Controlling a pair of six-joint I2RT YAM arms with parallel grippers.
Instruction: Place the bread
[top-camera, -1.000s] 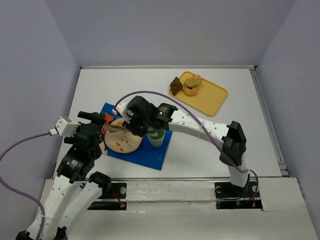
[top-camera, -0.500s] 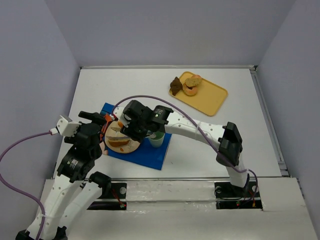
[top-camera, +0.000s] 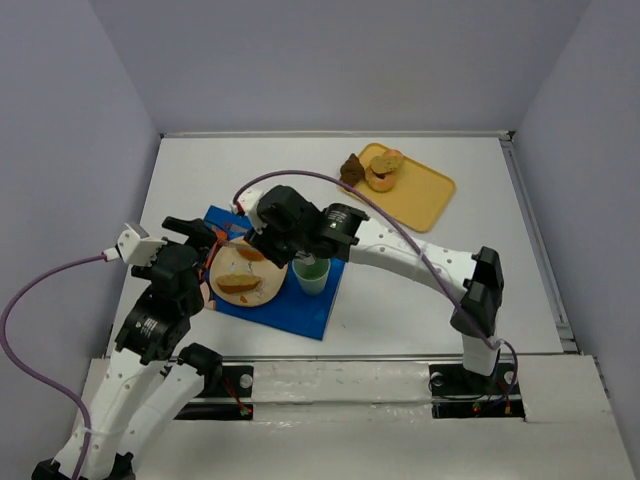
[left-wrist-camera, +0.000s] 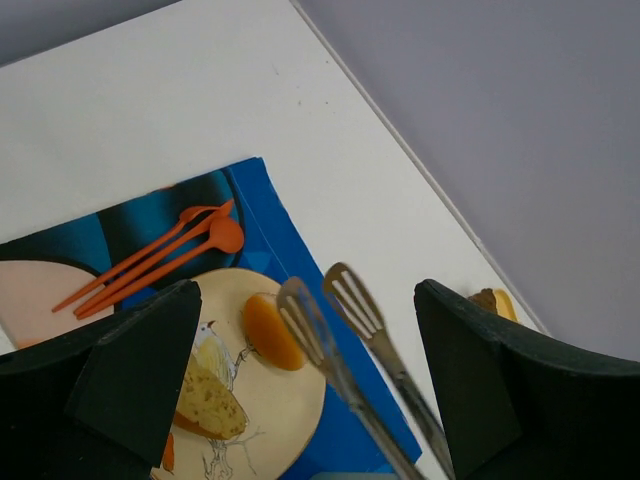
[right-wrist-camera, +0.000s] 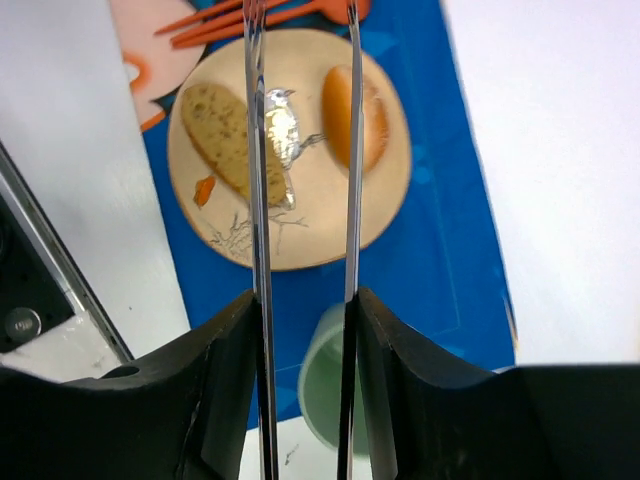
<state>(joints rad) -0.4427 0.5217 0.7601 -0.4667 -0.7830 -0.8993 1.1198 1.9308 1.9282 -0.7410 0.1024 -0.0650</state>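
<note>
Since a second ago the right arm has drawn back from the plate (right-wrist-camera: 300, 255), toward the far side. The bread slice (right-wrist-camera: 225, 140) it carried in over the plate now lies on it.

Nearest the arms, the left gripper (left-wrist-camera: 305, 300) hangs by the left edge of the blue placemat (top-camera: 300, 310), close to the orange cutlery (left-wrist-camera: 160, 260). Its fingers are spread wide and have nothing between them. On the mat sits the plate, with the slice on the side toward the worktop's near edge. A roll (right-wrist-camera: 355, 115) lies on the plate's far side, apart from the slice. The green cup (top-camera: 312, 275) stands just beside the plate's right rim, also on the mat. Well beyond, toward the far right corner, the yellow tray (top-camera: 425, 195) holds more bread (top-camera: 383, 168).

The placing looks done, so the risk lies in the getaway. The blade tips hang over the plate, and a low or sideways retreat could drag the slice toward the rim or push the roll. The cup sits right under the wrist, so a dip there would tip it. The left gripper is near enough that a wide swing could bump it.

The right gripper (right-wrist-camera: 303, 300) presses on the arms of the tongs (right-wrist-camera: 257, 150), one finger on each side. The blades stand a little apart, roughly parallel, and nothing is held between them. One blade crosses the slice in the wrist view, but I cannot tell whether it touches it.
</note>
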